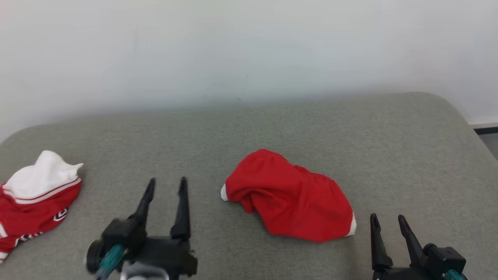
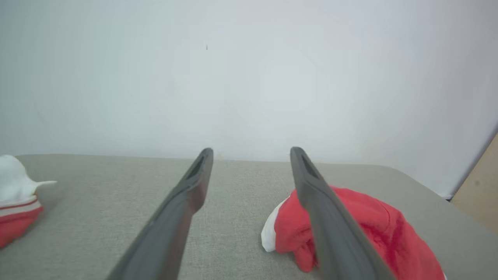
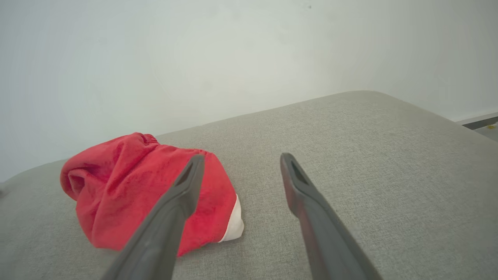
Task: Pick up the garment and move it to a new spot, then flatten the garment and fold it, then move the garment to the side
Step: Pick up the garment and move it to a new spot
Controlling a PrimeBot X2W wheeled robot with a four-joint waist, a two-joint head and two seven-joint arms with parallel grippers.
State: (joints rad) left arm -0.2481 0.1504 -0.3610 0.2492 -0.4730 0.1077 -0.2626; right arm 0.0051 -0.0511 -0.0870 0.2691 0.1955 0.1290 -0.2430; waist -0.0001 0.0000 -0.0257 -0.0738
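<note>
A crumpled red garment with white trim (image 1: 290,196) lies bunched on the grey cushioned surface, a little right of centre. My left gripper (image 1: 166,184) stands open to its left, apart from it, nothing between the fingers. Low at the right, my right gripper (image 1: 388,221) is open too, just right of the garment's white-edged corner. The left wrist view has the garment (image 2: 365,229) behind the right finger (image 2: 323,217). In the right wrist view the garment (image 3: 128,186) sits left of and behind the left finger (image 3: 175,210).
A second red and white garment (image 1: 33,204) with printed marks lies heaped at the surface's left edge, and shows as the heap (image 2: 15,206) at far left in the left wrist view. A pale wall rises behind. The grey cushioned surface (image 1: 272,128) rounds off at the right, with floor beyond.
</note>
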